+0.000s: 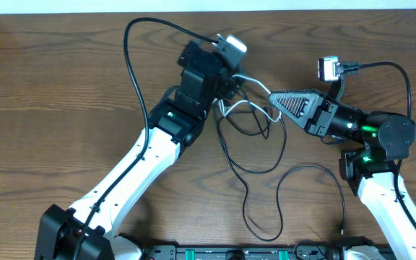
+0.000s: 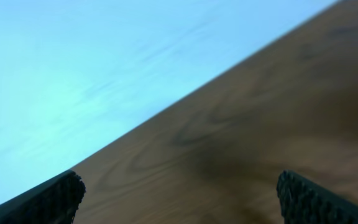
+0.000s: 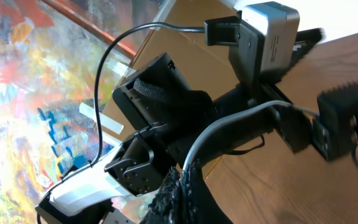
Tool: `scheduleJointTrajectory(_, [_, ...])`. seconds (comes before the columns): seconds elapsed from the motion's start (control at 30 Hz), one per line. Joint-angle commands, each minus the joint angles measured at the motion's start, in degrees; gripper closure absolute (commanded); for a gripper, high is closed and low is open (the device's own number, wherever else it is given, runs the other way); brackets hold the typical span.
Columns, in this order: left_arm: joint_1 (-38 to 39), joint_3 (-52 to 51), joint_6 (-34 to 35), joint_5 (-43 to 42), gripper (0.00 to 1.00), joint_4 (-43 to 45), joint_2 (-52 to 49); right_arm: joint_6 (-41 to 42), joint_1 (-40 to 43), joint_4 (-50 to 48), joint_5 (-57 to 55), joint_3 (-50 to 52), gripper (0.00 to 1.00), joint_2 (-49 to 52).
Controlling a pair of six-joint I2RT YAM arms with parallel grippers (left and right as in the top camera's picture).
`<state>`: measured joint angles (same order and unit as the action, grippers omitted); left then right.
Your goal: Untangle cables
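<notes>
A thin white/silver cable (image 1: 255, 108) and a thin black cable (image 1: 316, 167) lie tangled on the wooden table (image 1: 63, 108) between the arms. The black cable loops down toward the front edge. My right gripper (image 1: 273, 96) is shut on the white cable. The right wrist view shows the cable (image 3: 229, 124) rising from between the closed fingers (image 3: 185, 180) toward my left gripper (image 3: 328, 124). My left gripper (image 1: 231, 85) sits behind the knot, mostly hidden under its own wrist. In the left wrist view its fingers (image 2: 179, 199) are wide apart with only bare wood between them.
The left wrist camera (image 1: 230, 45) and right wrist camera (image 1: 329, 68) have thick black leads arching over the table. A pale wall edge runs along the back (image 1: 193, 6). The arm bases stand at the front edge (image 1: 237, 253).
</notes>
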<state>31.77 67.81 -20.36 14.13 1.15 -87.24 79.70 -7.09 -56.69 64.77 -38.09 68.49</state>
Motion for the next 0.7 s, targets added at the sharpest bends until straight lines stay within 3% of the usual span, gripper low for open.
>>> scheduleJointTrajectory(0.0, [-0.1, -0.1, 0.3, 14.1, 0.01, 0.3, 0.1, 0.3, -0.5, -0.3, 0.1, -0.4, 0.99, -0.7])
scheduleJointTrajectory(0.27, [0.0, -0.1, 0.3, 15.0, 0.00, -1.0, 0.1, 0.0, -0.4, -0.3, -1.0, -0.4, 0.99, -0.7])
scheduleJointTrajectory(0.47, [0.0, -0.1, 1.0, 13.8, 0.01, -10.2, 0.1, 2.8, 0.6, -0.4, -4.2, -0.4, 0.99, -0.7])
scheduleJointTrajectory(0.67, [0.0, -0.1, 1.0, 6.4, 0.01, -19.7, 0.1, 5.4, 4.0, -1.9, -9.5, -0.4, 0.99, -0.7])
